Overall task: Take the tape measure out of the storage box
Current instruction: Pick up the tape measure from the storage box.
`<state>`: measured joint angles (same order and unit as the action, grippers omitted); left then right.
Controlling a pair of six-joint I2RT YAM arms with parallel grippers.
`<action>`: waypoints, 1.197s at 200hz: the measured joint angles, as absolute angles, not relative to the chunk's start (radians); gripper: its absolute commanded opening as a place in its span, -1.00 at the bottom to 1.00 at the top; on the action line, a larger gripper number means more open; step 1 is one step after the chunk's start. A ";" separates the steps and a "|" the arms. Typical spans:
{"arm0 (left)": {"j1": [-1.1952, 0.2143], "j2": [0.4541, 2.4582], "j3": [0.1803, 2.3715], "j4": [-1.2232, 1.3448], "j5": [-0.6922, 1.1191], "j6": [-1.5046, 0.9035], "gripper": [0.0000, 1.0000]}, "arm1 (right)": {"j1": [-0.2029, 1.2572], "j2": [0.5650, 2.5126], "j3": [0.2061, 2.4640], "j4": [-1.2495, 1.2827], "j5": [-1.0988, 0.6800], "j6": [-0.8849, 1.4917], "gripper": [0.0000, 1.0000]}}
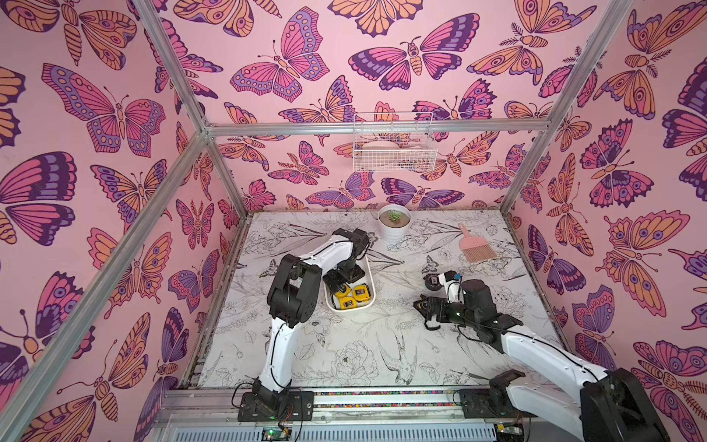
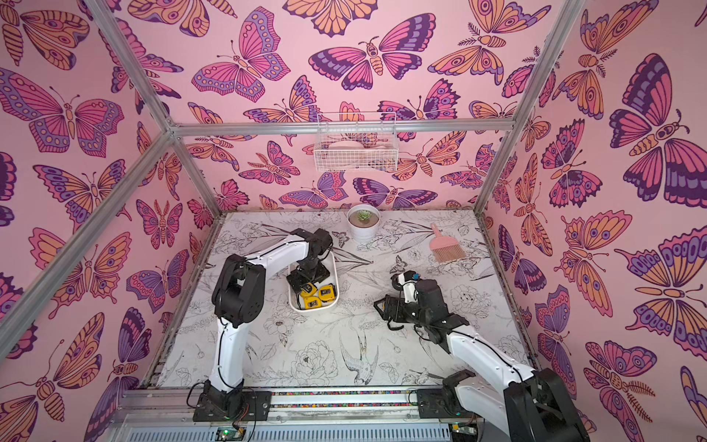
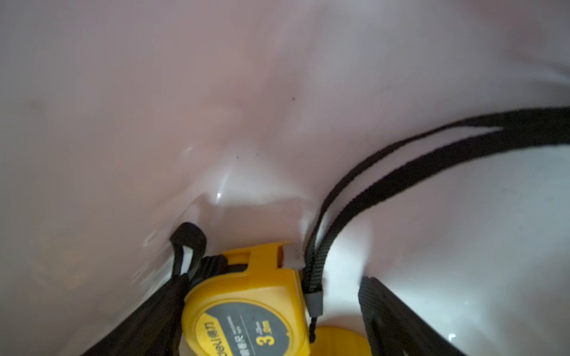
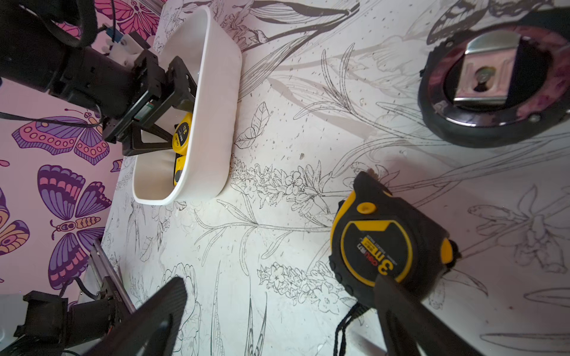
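The storage box (image 1: 352, 309) sat on the desk (image 1: 306, 344), nearer its left edge than its right. It held three yellow tape measures (image 1: 361, 292), all still inside its walls. The left gripper (image 1: 336, 284) reached into the box, its jaws apart around one tape measure (image 3: 246, 296): one finger (image 3: 148, 320) lay against it and the other stood clear.

Two dark tape measures lay outside on the desk, one black-and-yellow (image 4: 388, 246) and one round and black (image 4: 493, 80). The right gripper (image 4: 277, 286) hung wide and held nothing.

One white pot (image 1: 394, 233) by the far edge held a single green plant (image 1: 394, 216). One wire basket (image 1: 394, 157) hung on the back wall, its pale contents unclear. One pink brush (image 1: 472, 247) lay near the far right corner.
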<state>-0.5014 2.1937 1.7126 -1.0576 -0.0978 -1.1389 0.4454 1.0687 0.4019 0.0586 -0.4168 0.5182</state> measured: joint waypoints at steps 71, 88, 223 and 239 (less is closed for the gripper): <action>-0.502 2.188 1.693 -0.981 -0.075 -1.133 0.04 | 0.445 1.076 0.416 0.043 -0.415 0.512 0.98; -0.502 2.188 1.692 -0.978 -0.075 -1.129 -0.16 | 0.445 1.073 0.416 0.039 -0.412 0.512 0.98; -0.521 1.985 1.744 -0.957 0.008 -1.028 -0.30 | 0.489 1.352 0.432 0.567 -0.515 0.822 0.99; -0.527 1.977 1.764 -0.957 0.034 -1.028 -0.30 | 0.543 1.440 0.474 0.641 -0.500 0.849 1.00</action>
